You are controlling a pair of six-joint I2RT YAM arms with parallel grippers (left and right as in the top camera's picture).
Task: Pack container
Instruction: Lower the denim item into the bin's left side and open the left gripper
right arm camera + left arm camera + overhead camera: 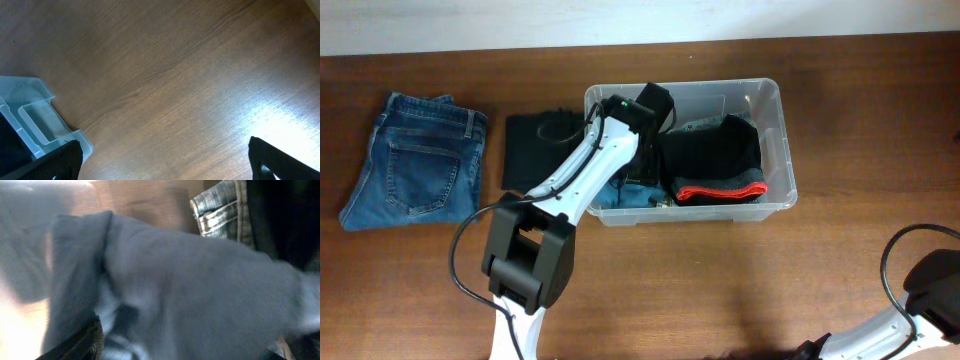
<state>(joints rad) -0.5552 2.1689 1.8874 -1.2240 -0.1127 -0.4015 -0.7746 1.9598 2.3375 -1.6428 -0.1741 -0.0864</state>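
The clear container (782, 150) stands at the middle back of the table. In it lie a folded black garment with a red band (718, 168) and folded blue jeans (632, 196). My left gripper (655, 102) reaches down into the tub's left half. In the left wrist view a blurred grey-blue cloth (190, 280) fills the frame and lies between the fingers (87, 339), which stand wide apart, so my left gripper (185, 350) is open. My right gripper (170, 165) hovers open over bare wood with nothing in it, beside a container corner (37, 117).
Folded blue jeans (415, 162) lie at the far left of the table. A folded black garment (538, 150) lies just left of the tub. The left arm's base (528, 258) stands in front of them. The right arm (925, 290) sits at the front right corner.
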